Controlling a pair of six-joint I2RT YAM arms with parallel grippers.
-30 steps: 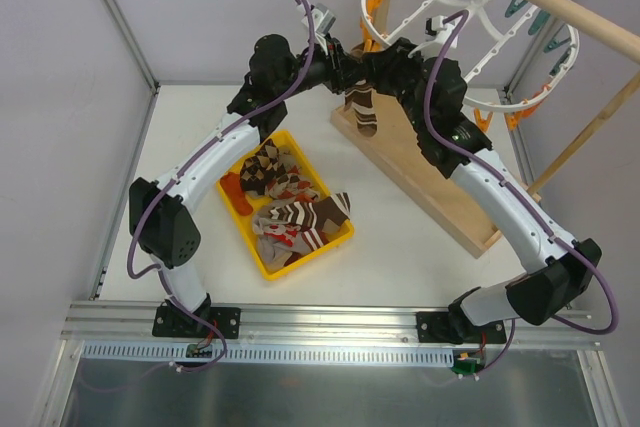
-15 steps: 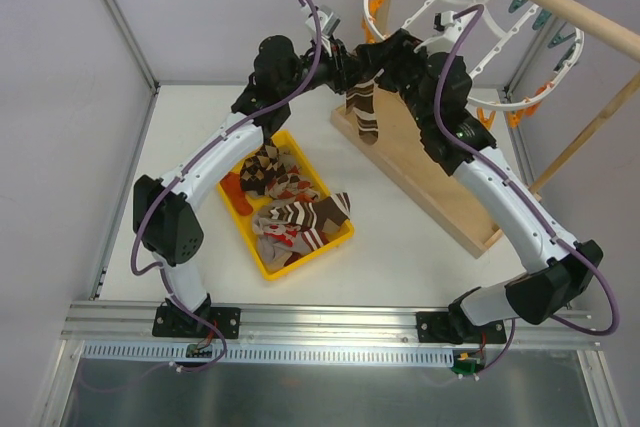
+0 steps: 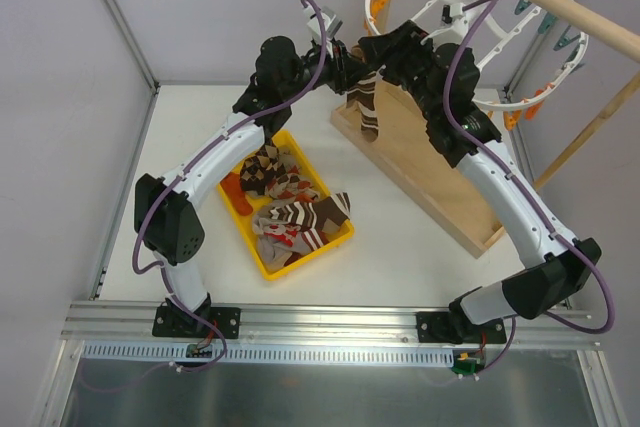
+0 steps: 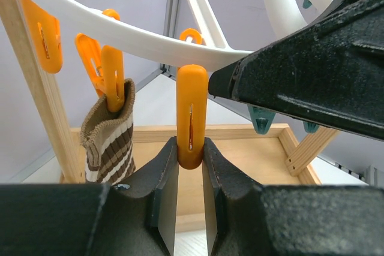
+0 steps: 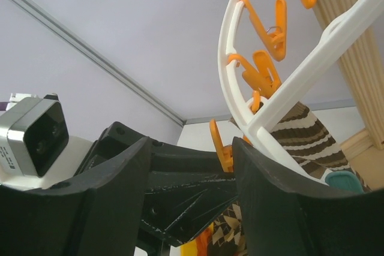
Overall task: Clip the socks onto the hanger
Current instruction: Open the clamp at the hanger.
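Observation:
The white ring hanger (image 3: 480, 42) hangs from the pole at the back right. My left gripper (image 4: 191, 154) is shut on the lower end of an orange clothespin (image 4: 191, 115) under the ring (image 4: 120, 31). On the neighbouring orange clothespin hangs a brown and cream striped sock (image 4: 107, 139), clipped by its cuff. It shows from above (image 3: 366, 115) just below both grippers. My right gripper (image 5: 192, 166) is open, its fingers wide apart with an orange clothespin showing between them, right against the ring (image 5: 231, 76). More socks (image 3: 290, 209) lie in the yellow tray.
The yellow tray (image 3: 247, 232) sits mid-table, left of the wooden stand base (image 3: 430, 172). A wooden pole (image 3: 560, 7) carries the hanger, with a slanted brace (image 3: 585, 132) at the right. Teal and orange clothespins (image 3: 520, 112) dangle round the ring. Enclosure walls stand behind and left.
My right gripper's jaws have widened and that arm has lifted toward the ring. The sock now hangs from its clothespin. The left gripper stays at the ring.

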